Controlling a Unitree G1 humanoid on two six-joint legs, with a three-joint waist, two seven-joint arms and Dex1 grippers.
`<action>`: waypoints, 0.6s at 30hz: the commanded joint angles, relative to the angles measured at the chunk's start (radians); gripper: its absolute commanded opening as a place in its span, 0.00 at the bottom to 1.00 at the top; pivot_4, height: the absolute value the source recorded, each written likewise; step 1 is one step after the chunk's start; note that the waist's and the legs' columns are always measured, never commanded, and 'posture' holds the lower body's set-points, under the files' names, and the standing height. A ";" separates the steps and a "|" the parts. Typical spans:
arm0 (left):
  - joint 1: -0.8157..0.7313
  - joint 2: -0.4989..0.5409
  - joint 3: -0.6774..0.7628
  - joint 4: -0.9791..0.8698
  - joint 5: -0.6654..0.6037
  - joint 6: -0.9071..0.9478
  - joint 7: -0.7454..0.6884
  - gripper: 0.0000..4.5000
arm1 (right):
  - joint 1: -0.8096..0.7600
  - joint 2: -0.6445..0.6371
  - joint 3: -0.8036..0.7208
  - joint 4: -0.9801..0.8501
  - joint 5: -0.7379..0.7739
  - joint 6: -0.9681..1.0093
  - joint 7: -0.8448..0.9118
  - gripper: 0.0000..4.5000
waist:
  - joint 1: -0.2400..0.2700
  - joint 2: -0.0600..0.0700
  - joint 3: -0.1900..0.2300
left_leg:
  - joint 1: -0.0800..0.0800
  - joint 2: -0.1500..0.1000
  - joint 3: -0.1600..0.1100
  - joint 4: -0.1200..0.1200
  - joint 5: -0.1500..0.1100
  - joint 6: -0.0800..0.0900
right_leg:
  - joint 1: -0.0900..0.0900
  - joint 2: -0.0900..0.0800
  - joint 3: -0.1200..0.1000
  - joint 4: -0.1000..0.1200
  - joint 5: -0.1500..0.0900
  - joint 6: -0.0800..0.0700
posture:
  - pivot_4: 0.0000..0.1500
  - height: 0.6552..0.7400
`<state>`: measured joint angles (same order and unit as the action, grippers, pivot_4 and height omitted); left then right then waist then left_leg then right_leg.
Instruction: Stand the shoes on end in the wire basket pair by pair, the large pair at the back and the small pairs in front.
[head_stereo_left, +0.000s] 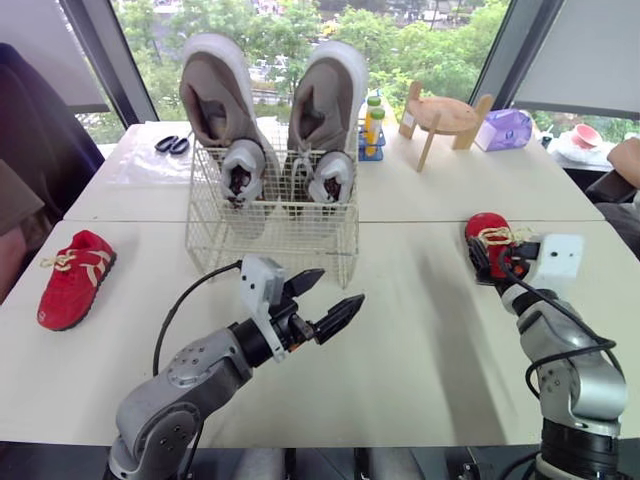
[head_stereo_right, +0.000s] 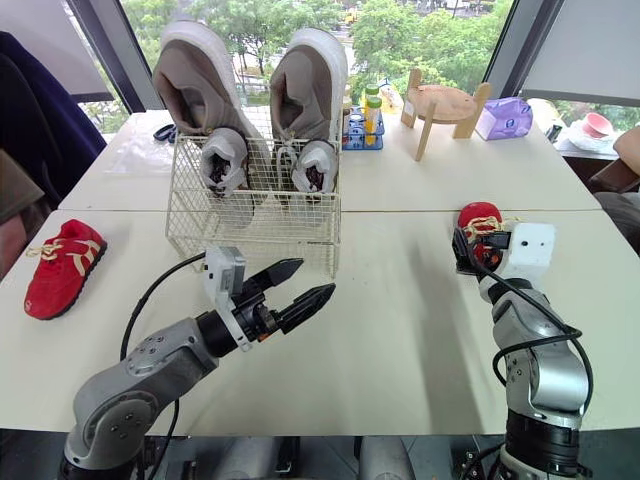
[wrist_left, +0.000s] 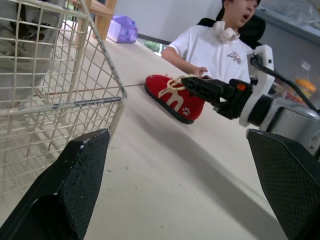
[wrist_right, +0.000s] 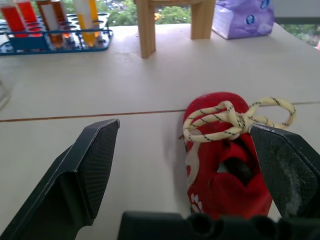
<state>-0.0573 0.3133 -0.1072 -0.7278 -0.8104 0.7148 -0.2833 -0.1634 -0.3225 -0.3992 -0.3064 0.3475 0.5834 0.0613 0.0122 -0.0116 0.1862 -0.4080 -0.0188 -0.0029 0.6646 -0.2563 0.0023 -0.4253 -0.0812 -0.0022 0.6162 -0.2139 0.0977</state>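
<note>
From the head, a pale desk (head_stereo_left: 420, 330) runs up to tall windows with green trees behind. The wire basket (head_stereo_left: 272, 215) sits mid-desk. The large pair (head_stereo_left: 215, 85) stands on end at its back, and a small grey pair (head_stereo_left: 243, 170) is upright just in front, inside the wire. One red shoe (head_stereo_left: 76, 278) lies flat near the desk's left edge, well apart from the basket. The other red shoe (head_stereo_left: 490, 240) lies out to the right. Scissors (head_stereo_left: 172, 144) rest behind the basket on the left.

The left arm (head_stereo_left: 200, 370) reaches forward, low over the desk in front of the basket. The left jaws are spread and empty. The right arm (head_stereo_left: 560, 350) rises with its wrist at the right-hand shoe.

The left wrist view looks past the basket's corner to that shoe, with the right jaws over it. A person in a white T-shirt (wrist_left: 215, 45) is seated beyond.

In the right wrist view, the right jaws are spread wide. The laced shoe lies between them, hard by one side. Whether they touch it I cannot tell. A bottle rack (wrist_right: 55, 25), a wooden stool (wrist_right: 172, 20) and a purple tissue box (wrist_right: 243, 19) stand further back.
</note>
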 joint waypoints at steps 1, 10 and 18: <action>-0.023 -0.003 0.004 0.001 0.022 -0.035 -0.017 1.00 | -0.014 0.009 -0.018 0.063 -0.035 -0.090 -0.020 1.00 | 0.000 0.000 0.000 | 0.000 0.000 0.000 0.000 0.000 0.000 | 0.000 0.000 0.000 0.000 0.000 0.000 | 1.00 1.00; -0.004 0.014 0.007 0.001 0.067 -0.047 -0.025 1.00 | -0.058 -0.001 0.028 0.329 -0.097 -0.248 0.017 1.00 | -0.005 0.000 0.000 | 0.000 0.000 0.000 0.000 0.000 0.000 | 0.000 0.000 0.000 -0.001 0.000 0.000 | 1.00 1.00; 0.057 0.081 0.062 -0.050 0.018 -0.001 -0.027 1.00 | -0.139 -0.025 0.036 0.616 -0.127 -0.412 0.064 0.44 | -0.010 0.000 0.000 | 0.001 0.000 0.000 0.000 0.000 0.000 | 0.001 0.000 0.000 -0.001 0.000 0.000 | 1.00 1.00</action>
<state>-0.0049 0.3827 -0.0826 -0.7301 -0.7572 0.7074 -0.3025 -0.2949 -0.3381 -0.3565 0.2822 0.2282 0.1957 0.1255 0.0019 -0.0113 0.1859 -0.4071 -0.0183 -0.0026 0.6645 -0.2564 0.0025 -0.4241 -0.0809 -0.0020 0.6153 -0.2138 0.0978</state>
